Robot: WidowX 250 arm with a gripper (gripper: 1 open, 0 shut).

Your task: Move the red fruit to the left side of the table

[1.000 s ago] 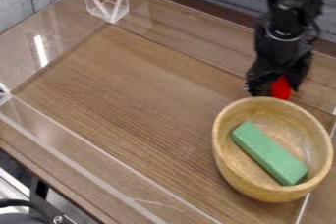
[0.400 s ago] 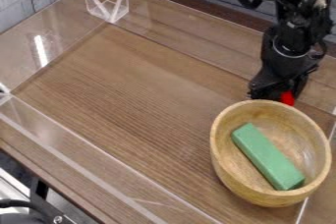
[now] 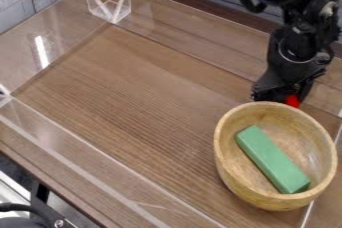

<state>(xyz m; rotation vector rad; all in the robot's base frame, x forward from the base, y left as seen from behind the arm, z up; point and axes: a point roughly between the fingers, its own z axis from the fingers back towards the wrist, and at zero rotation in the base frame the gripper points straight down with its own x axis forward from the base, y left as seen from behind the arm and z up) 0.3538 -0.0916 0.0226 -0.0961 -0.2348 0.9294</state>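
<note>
The red fruit (image 3: 293, 99) sits on the table (image 3: 147, 82) at the far right, just behind the bowl's rim. Only a sliver of red shows below the black fingers. My gripper (image 3: 289, 92) points straight down over it, its fingers closed in against the fruit's sides, still low at the tabletop. The fruit's leafy top is hidden by the gripper body.
A round light wooden bowl (image 3: 235, 142) stands at the front right with a green rectangular block (image 3: 273, 159) lying inside. Low clear acrylic walls (image 3: 107, 4) border the table, with a corner at the back left.
The gripper came down a little over the red fruit and its fingers drew in around it. More of the fruit showed before. The bowl and block have shifted slightly toward the front.
</note>
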